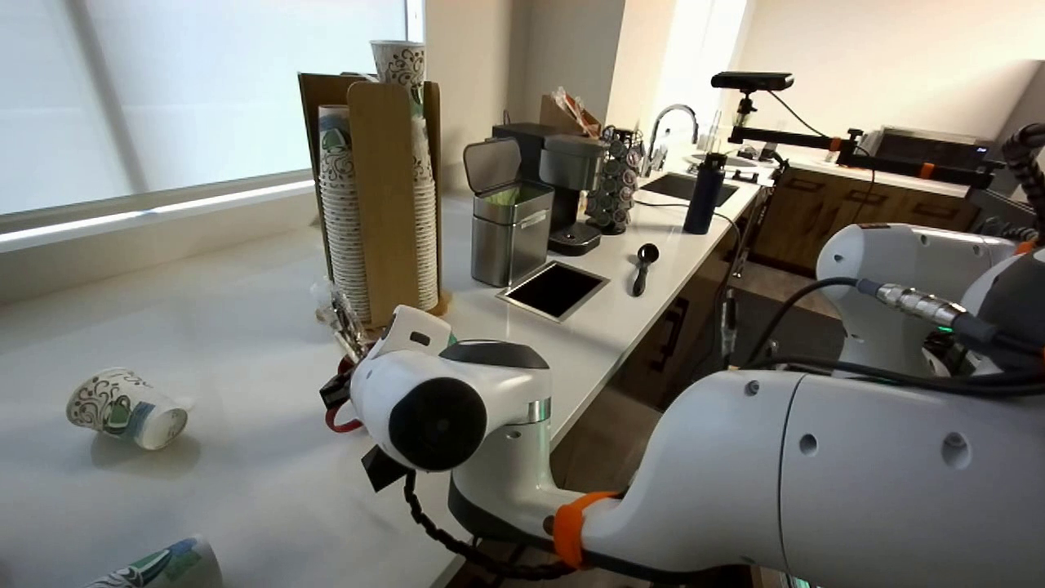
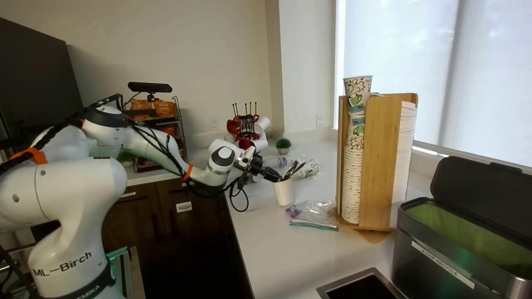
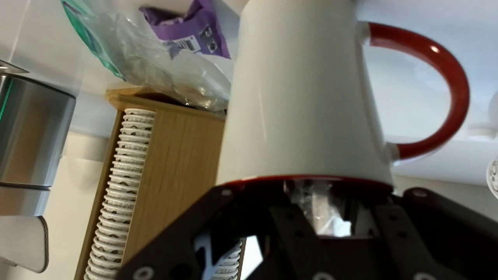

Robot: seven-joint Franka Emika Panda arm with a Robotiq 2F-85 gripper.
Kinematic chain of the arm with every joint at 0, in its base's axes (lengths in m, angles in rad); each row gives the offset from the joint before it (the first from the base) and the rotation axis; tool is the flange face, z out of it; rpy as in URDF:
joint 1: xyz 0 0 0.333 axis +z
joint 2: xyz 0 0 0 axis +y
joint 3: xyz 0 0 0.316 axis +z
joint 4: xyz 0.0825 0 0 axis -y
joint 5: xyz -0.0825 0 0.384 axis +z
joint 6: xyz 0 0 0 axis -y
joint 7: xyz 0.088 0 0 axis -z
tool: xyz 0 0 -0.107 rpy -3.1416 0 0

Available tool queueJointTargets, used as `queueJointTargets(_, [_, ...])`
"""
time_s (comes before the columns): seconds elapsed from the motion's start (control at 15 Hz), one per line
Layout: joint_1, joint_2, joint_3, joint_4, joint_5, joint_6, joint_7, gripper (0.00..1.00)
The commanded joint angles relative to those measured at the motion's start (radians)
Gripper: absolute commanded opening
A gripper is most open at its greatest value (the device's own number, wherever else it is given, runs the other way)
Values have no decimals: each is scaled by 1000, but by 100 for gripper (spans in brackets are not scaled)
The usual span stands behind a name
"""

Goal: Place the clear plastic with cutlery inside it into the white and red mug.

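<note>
The white and red mug (image 3: pixel 307 101) fills the middle of the wrist view, with its red handle on the right and its red rim toward my gripper. In an exterior view it stands upright on the counter (image 2: pixel 284 193); elsewhere only its red handle shows past the wrist (image 1: pixel 343 427). Clear plastic with pale cutlery (image 3: pixel 325 212) (image 1: pixel 347 318) shows at the mug's mouth between my fingers. It also sticks up beyond the wrist. Dark utensils (image 2: pixel 293 168) poke out of the mug. My gripper (image 2: pixel 274 175) is at the rim. Its fingertips are hidden, so its grip is unclear.
A clear zip bag (image 2: pixel 318 216) and purple packet (image 3: pixel 198 35) lie beside the mug, against the wooden cup holder (image 2: pixel 376 162). Patterned paper cups (image 1: pixel 122 408) lie on the counter. A metal bin (image 1: pixel 510 233) stands beyond the holder. A mug rack (image 2: pixel 247 128) stands at the back.
</note>
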Motion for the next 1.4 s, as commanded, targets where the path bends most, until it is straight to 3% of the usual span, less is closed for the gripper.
queueJointTargets(0.0, [-7, -4, 15, 18, -33, -44, 44, 69])
queueJointTargets(0.07, [-3, -9, 11, 14, -34, -45, 45, 75])
queueJointTargets(0.33, [-12, -13, 17, 22, -35, -54, 48, 75])
queueJointTargets(0.47, [-21, -22, 23, 25, -33, -50, 47, 24])
queueJointTargets(0.6, [-33, -37, 30, 29, -27, -39, 50, 19])
queueJointTargets(0.73, [-37, -42, 29, 32, -25, -31, 65, 2])
queueJointTargets(1.33, [-15, -50, -5, -8, -25, -14, 157, 2])
